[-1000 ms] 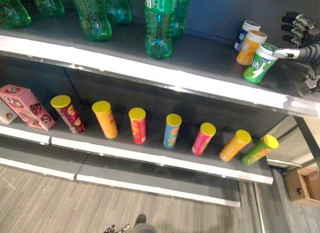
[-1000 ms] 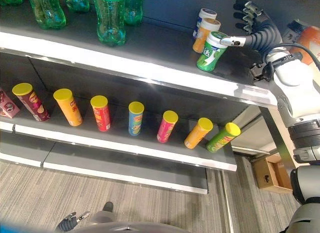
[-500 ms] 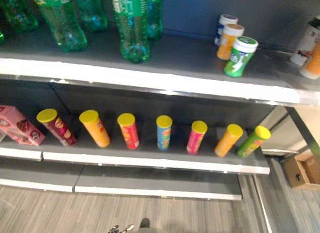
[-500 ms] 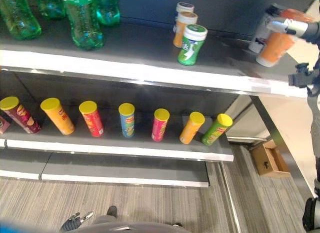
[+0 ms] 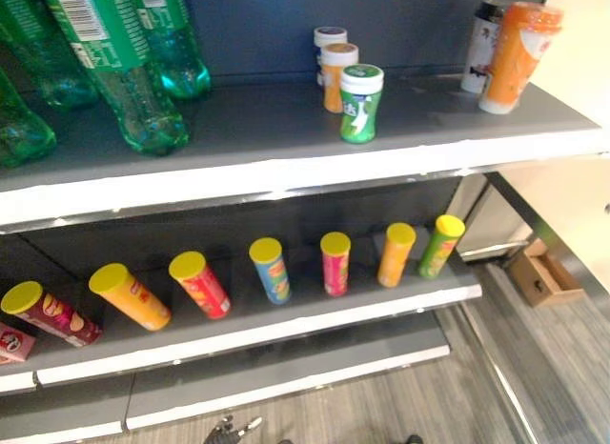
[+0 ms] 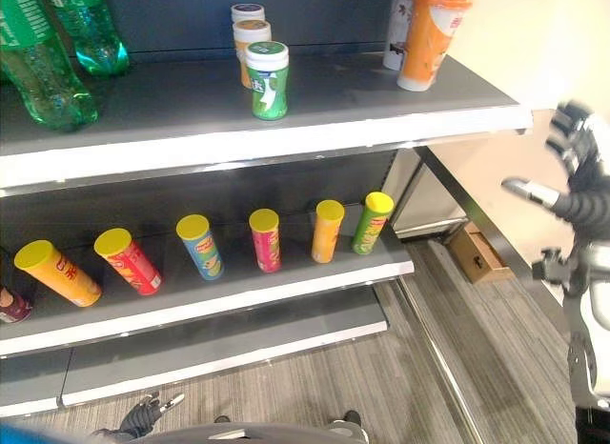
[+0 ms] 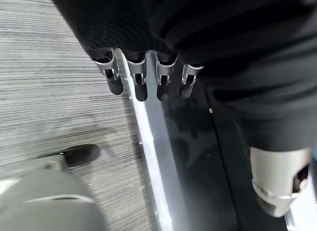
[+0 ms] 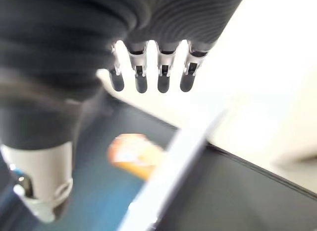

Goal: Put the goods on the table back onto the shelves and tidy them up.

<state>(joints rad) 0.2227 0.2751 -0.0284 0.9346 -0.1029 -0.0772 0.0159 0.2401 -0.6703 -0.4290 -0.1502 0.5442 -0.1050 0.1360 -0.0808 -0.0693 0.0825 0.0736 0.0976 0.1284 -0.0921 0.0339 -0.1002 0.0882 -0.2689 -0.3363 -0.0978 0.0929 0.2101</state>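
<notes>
Three small canisters stand in a row on the top shelf (image 5: 286,172): a green one (image 5: 361,103) in front, an orange one (image 5: 338,68) behind it and a blue-and-white one (image 5: 331,36) at the back. An orange bottle (image 5: 516,51) and a white bottle (image 5: 481,42) stand at the shelf's right end. My right hand (image 6: 579,182) hangs open in the air beyond that end, below shelf height, and holds nothing; its fingers (image 8: 140,75) are straight. My left hand (image 6: 143,417) hangs low over the floor, open and empty, its fingers (image 7: 136,80) relaxed.
Green plastic bottles (image 5: 124,72) crowd the top shelf's left side. Several yellow-lidded chip tubes (image 5: 335,263) line the lower shelf (image 5: 286,320), all upright. A pink box (image 5: 10,341) shows at its left edge. A cardboard box (image 6: 477,255) sits on the floor by the shelf's right post.
The camera has swung to the right. My right hand left the green canister, drew back off the top shelf and dropped past the shelf's right end. The canister stays upright.
</notes>
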